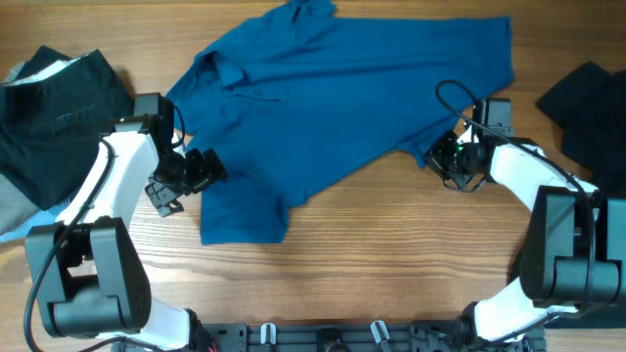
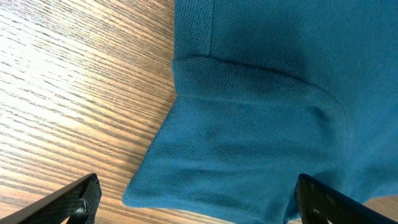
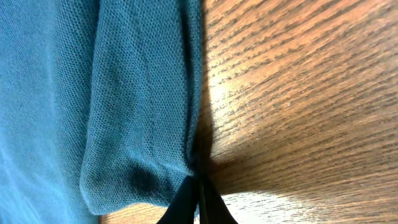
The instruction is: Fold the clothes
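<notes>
The clothes are chiefly a royal-blue collared shirt [image 1: 342,88] spread across the table, collar to the left. My left gripper [image 1: 201,168] is at the shirt's lower left part. In the left wrist view it [image 2: 196,199] stands open, with a blue sleeve [image 2: 249,162] lying between the two black fingers [image 2: 74,199]. My right gripper [image 1: 442,156] is at the shirt's lower right edge. Seen from the right wrist, it [image 3: 199,193] is shut, pinching the edge of a folded blue corner [image 3: 143,124] against the wood.
A black garment [image 1: 59,108] lies bunched at the far left over pale cloth, and another black garment [image 1: 587,108] lies at the far right. Bare wooden tabletop [image 1: 391,254] stretches along the front below the shirt.
</notes>
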`<action>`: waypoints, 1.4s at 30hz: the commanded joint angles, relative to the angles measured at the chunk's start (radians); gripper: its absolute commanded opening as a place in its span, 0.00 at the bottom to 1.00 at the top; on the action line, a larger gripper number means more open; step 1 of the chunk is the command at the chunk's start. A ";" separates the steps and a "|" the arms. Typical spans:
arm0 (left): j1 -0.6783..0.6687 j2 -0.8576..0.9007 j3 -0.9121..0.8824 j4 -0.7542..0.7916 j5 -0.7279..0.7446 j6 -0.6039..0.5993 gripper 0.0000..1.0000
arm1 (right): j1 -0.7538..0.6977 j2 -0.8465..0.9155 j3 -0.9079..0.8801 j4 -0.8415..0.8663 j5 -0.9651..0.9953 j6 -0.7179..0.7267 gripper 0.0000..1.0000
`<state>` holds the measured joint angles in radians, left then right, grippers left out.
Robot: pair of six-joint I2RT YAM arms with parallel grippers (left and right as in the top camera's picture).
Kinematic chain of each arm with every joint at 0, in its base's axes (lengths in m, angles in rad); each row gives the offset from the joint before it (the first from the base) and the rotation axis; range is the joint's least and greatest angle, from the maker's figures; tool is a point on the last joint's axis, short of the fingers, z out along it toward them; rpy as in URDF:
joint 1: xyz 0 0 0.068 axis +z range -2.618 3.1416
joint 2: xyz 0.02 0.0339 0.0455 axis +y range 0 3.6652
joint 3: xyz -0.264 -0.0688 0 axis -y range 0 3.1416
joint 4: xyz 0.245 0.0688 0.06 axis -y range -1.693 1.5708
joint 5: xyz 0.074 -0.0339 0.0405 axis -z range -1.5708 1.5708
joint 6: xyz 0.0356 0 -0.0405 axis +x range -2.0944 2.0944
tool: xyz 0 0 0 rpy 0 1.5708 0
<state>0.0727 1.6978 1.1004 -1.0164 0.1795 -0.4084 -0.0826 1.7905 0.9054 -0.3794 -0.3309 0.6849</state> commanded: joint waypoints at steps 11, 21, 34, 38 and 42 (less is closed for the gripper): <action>-0.002 0.000 -0.005 -0.005 -0.010 0.009 1.00 | -0.309 -0.173 0.038 -0.187 0.202 -0.181 0.04; -0.002 0.000 -0.005 -0.030 -0.012 0.013 1.00 | -0.358 -0.274 0.038 -0.254 0.522 -0.219 0.04; -0.002 0.000 -0.060 -0.098 -0.057 -0.005 1.00 | -0.358 -0.274 0.038 -0.235 0.578 -0.214 0.04; -0.004 0.000 -0.137 -0.051 0.018 -0.010 1.00 | -0.358 -0.274 0.038 -0.236 0.562 -0.214 0.04; -0.004 0.000 -0.216 0.063 0.115 -0.010 1.00 | -0.358 -0.274 0.038 -0.237 0.555 -0.214 0.04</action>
<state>0.0727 1.6978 0.9398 -1.0138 0.1917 -0.4088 -0.4377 1.5265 0.9264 -0.6170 0.2066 0.4801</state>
